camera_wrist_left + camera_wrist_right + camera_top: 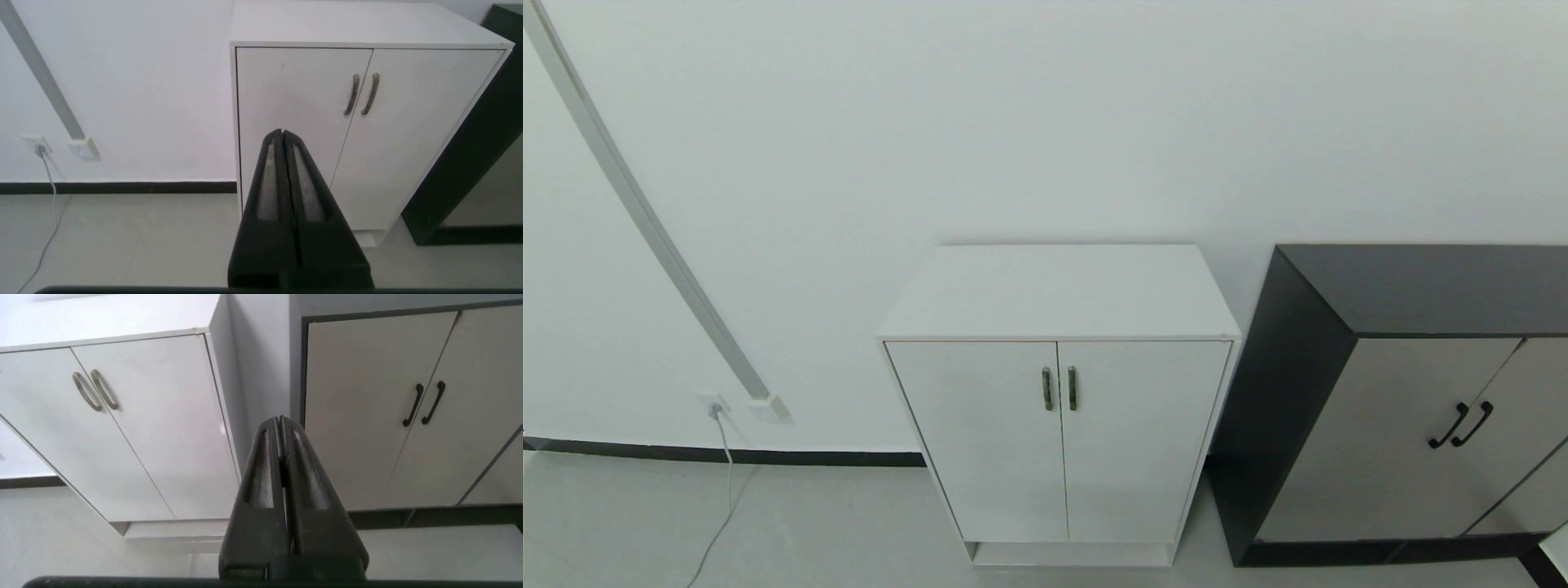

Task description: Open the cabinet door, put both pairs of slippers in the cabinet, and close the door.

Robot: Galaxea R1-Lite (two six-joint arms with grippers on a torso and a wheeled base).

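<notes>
Head looks down, wrists nearer — all share the white cabinet (980, 433).

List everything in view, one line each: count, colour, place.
white cabinet: one, white, middle, against the wall, doors shut
door handles: two, dull metal, where its doors meet
dark cabinet: one, black with grey doors, right of the white cabinet
black handles: two, black, on the grey doors
wall socket: one, white, low at left
cable: one, grey, plugged into the socket
wall duct: one, grey, slanting down the wall
left gripper: one, black, shut
right gripper: one, black, shut
</notes>
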